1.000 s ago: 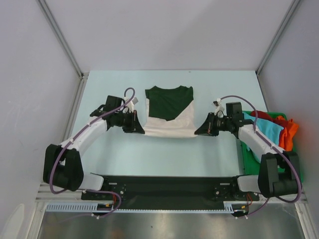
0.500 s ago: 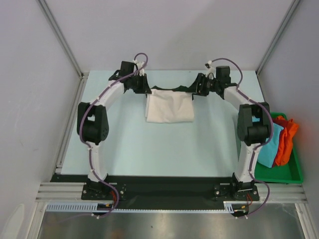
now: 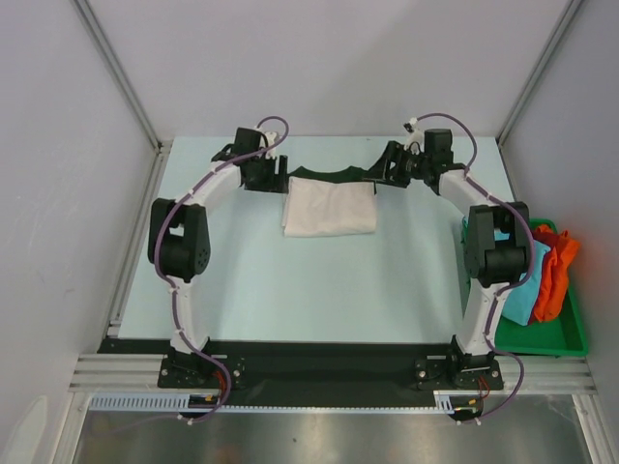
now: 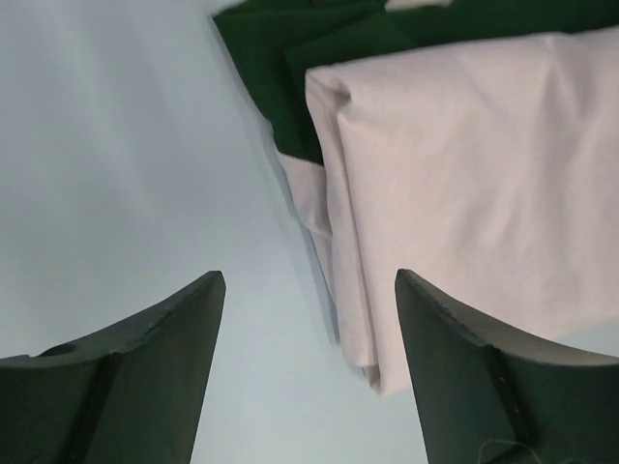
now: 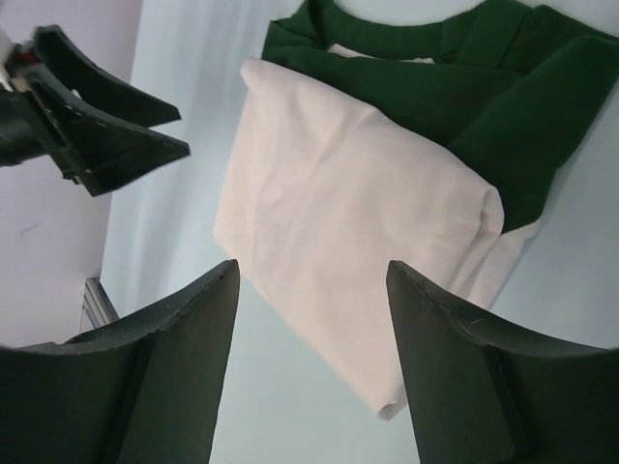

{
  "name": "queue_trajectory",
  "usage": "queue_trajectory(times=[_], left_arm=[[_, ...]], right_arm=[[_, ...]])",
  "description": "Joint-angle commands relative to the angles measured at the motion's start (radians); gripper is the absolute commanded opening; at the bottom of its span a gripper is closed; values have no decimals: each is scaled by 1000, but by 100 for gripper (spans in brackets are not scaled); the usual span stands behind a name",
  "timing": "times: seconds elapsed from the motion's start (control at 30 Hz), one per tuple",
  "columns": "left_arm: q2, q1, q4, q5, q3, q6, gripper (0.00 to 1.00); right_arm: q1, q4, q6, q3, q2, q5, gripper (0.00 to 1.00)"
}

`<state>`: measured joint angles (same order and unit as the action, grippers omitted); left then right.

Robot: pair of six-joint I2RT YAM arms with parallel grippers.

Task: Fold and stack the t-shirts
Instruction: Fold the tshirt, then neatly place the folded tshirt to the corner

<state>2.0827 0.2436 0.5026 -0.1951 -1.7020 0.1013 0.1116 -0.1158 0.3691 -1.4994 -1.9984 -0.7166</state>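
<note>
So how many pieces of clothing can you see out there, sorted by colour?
cream-white and dark green folded cloth shirt: 1
orange crumpled cloth in the green plastic tray: 1
light blue cloth in that tray: 1
Total: 3 showing; the right arm hides part of the tray.

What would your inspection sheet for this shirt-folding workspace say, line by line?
Surface: pale blue table, bare in the near half.
Job's things: one t-shirt, its cream-white lower part folded up over its dark green upper part, which shows along the far edge.
Clutter: green tray at the right edge, holding orange cloth and turquoise cloth.
Grippers: left gripper and right gripper open, holding nothing, at the t-shirt's far corners.
Cables: purple cables loop along both arms, off the cloth.
Surroundings: plain grey walls on three sides.
</note>
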Motion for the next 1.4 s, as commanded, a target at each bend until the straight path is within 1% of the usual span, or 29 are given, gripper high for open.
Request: queue_trajectory(times=[0.0, 0.2, 0.27, 0.37, 0.57, 0.67, 0.77, 0.8, 0.9, 1.07, 1.1, 1.13, 1.17, 1.2, 1.27, 1.37], left_arm=[[-67, -4, 45, -76, 25, -61, 77], [-39, -6, 57, -174, 51, -72, 77], [-18, -18, 56, -210, 58, -57, 77], [14, -38, 40, -256, 50, -29, 77], [137, -56, 37, -314, -51, -8, 74], [183, -55, 34, -337, -93, 5, 73], [221, -55, 25, -374, -119, 15, 65], [229, -55, 22, -379, -123, 24, 58], [250, -55, 7, -421, -131, 31, 48], [278, -52, -10, -494, -150, 40, 39], [283, -50, -12, -506, -151, 38, 32], [283, -50, -12, -503, -157, 38, 26], [281, -47, -10, -492, -160, 37, 12], [271, -47, -9, -478, -160, 32, 6], [255, -47, 11, -434, -160, 9, 1], [232, -50, 66, -334, -165, -83, 0]], right_arm=[[0, 57, 24, 22, 41, -66, 67], [10, 9, -1, -4, -43, -58, 66], [19, -43, -44, -42, -79, -47, 66], [22, -76, -81, -67, -120, -38, 66], [34, -163, -188, -104, -190, 5, 66], [33, -170, -193, -104, -210, 28, 66], [37, -177, -208, -110, -218, 49, 66], [37, -180, -208, -113, -221, 51, 66], [40, -191, -220, -128, -235, 51, 66], [40, -185, -222, -145, -249, 65, 67], [42, -185, -223, -147, -249, 65, 67], [42, -186, -229, -153, -244, 63, 67], [40, -194, -234, -157, -243, 63, 67], [39, -199, -243, -160, -234, 65, 67], [28, -206, -265, -159, -194, 69, 67], [0, -220, -304, -148, -122, 77, 67]])
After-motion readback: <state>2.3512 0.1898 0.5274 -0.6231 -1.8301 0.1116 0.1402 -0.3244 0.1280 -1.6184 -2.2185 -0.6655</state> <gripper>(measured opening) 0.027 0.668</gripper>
